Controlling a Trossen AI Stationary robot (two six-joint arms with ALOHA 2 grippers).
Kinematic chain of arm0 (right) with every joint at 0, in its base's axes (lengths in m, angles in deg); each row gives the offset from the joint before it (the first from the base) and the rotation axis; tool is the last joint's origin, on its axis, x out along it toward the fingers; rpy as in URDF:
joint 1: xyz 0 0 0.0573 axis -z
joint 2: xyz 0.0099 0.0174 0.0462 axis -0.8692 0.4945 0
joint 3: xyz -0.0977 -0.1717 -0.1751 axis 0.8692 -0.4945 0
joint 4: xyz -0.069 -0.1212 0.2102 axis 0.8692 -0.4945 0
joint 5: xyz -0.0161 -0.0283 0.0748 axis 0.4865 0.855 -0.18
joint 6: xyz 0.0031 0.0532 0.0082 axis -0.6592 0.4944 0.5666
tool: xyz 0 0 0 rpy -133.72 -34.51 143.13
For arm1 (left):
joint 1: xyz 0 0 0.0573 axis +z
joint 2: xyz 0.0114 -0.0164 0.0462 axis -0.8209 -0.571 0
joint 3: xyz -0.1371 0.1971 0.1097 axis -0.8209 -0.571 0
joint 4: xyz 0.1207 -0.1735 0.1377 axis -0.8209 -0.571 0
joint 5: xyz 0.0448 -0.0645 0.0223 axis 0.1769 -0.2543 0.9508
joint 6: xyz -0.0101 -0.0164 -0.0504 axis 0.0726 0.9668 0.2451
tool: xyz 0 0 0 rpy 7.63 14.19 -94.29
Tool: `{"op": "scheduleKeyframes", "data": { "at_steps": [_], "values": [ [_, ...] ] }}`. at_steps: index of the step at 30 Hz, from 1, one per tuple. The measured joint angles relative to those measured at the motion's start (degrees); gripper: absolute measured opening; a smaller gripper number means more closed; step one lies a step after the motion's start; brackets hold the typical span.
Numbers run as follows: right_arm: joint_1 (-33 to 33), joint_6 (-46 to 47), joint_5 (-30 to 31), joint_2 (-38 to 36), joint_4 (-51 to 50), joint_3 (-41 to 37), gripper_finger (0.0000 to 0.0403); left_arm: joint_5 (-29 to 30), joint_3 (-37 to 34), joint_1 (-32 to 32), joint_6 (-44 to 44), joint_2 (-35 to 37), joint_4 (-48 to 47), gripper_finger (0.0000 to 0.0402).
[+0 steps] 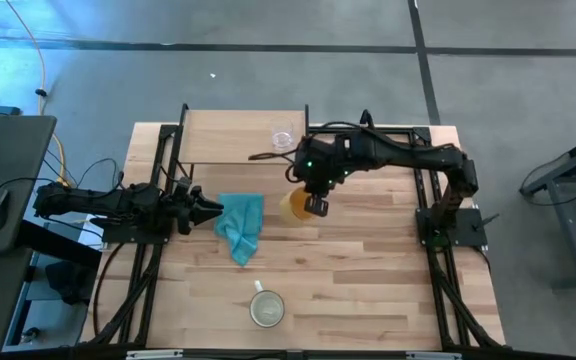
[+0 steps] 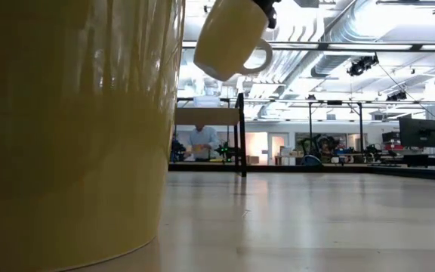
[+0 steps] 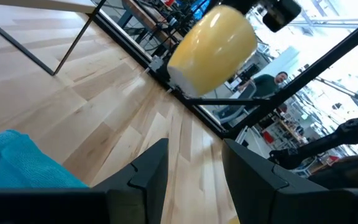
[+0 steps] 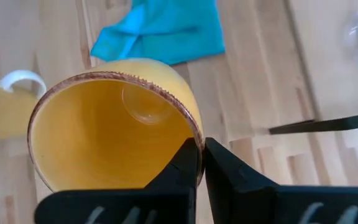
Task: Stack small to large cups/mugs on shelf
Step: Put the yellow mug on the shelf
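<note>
Orange mug (image 1: 295, 205) hangs in the right gripper (image 1: 316, 206) above the middle of the desk (image 1: 368, 290), just short of the shelf (image 1: 228, 135), where the clear glass cup (image 1: 282, 138) already stands; the cream mug (image 1: 267, 308) waits at the near edge, and the teal cloth (image 1: 240, 226) lies beside the parked left gripper (image 1: 208, 209).

Low view: the mug is clear of the desk, tilted, so carried rather than set.

Left wrist view: its jaws stand apart, holding nothing.

Right wrist view: jaws pinch the mug's rim, probably to leave its base free for setting down.
</note>
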Motion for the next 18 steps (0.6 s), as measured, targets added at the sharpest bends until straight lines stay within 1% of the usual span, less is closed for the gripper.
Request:
{"op": "scheduleKeyframes", "data": {
  "at_steps": [12,15,18],
  "values": [
    [3.69,-3.10,1.32,0.46,-0.41,4.51,0.0000,0.00,0.00,0.01,0.09,0.01,-0.01,0.0138],
    [4.27,-4.45,1.34,2.28,-0.47,7.08,0.0000,0.01,0.00,0.00,0.11,0.01,0.00,0.0138],
    [4.53,-6.01,1.33,5.34,-1.56,11.43,0.0000,0.07,0.00,0.01,0.11,0.00,0.00,0.0138]
  ]
}}
